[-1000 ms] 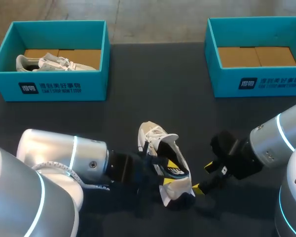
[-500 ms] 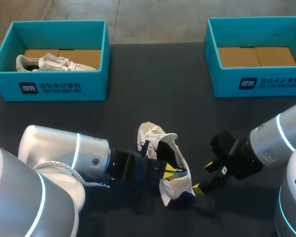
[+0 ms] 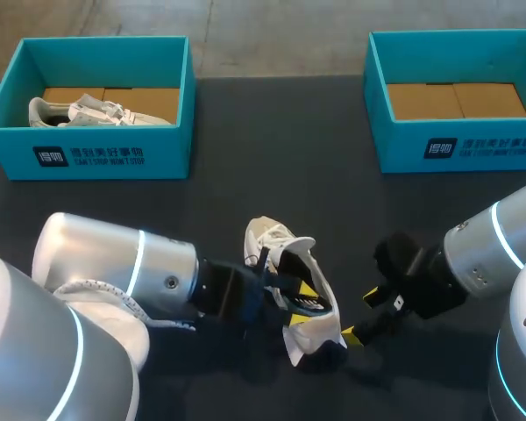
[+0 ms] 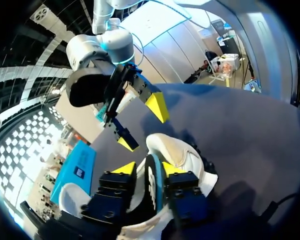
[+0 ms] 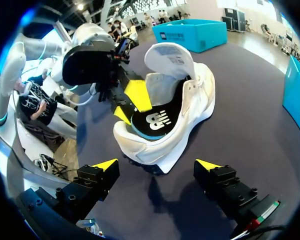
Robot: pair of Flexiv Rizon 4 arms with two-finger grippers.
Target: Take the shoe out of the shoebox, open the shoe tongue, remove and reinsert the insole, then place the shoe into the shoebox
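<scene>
A white shoe [image 3: 305, 331] lies on the dark table between my two arms, its tongue [image 5: 170, 57] folded up. The black insole [image 3: 309, 299] sticks partly out of its opening. My left gripper [image 3: 300, 303] is at the shoe's opening and stands open. The insole [image 4: 154, 182] stands edgewise between its yellow tips, and a gap shows on one side. My right gripper [image 3: 359, 316] is wide open just to the right of the shoe [image 5: 190, 115], without touching it. The insole's logo side [image 5: 152, 122] faces the right wrist view, with my left gripper [image 5: 130, 105] beside it.
A teal shoebox [image 3: 114, 153] at the back left holds another white shoe [image 3: 96, 112]. A second teal shoebox [image 3: 456, 145] at the back right shows only its cardboard floor. Bare dark table lies between the boxes and my arms.
My left gripper's fingers closed in at the insole and then spread apart again. The shoe barely shifted. My right arm has not moved.
</scene>
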